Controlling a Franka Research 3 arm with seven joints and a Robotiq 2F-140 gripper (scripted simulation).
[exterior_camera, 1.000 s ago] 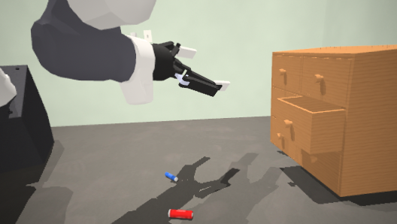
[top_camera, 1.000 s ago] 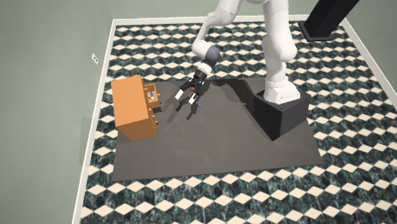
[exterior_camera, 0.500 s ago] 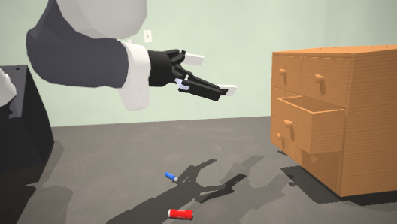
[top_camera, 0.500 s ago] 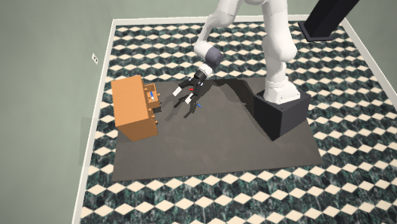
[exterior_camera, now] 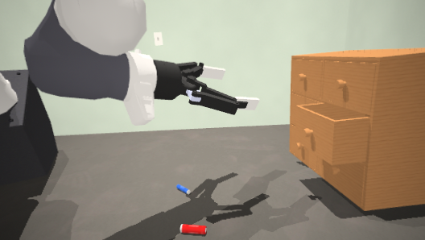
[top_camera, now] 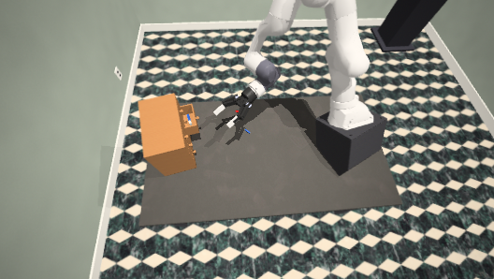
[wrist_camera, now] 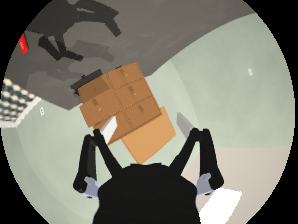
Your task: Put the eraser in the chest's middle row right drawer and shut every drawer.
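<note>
The orange wooden chest point(top_camera: 166, 133) stands upright at the left edge of the grey mat. One middle-row drawer point(exterior_camera: 334, 133) is pulled out. From above, a small blue and white thing point(top_camera: 189, 117) lies inside it; it looks like the eraser. My gripper point(exterior_camera: 233, 88) is open and empty. It hangs in the air well to the side of the chest, level with its upper rows, fingers pointing toward it. In the wrist view the open fingers frame the chest point(wrist_camera: 123, 99) and the open drawer point(wrist_camera: 149, 139).
A small blue cylinder point(exterior_camera: 183, 188) and a red cylinder point(exterior_camera: 193, 229) lie on the mat below the gripper. The robot's dark base block point(top_camera: 348, 140) stands at the mat's right side. The chest's other drawers are shut.
</note>
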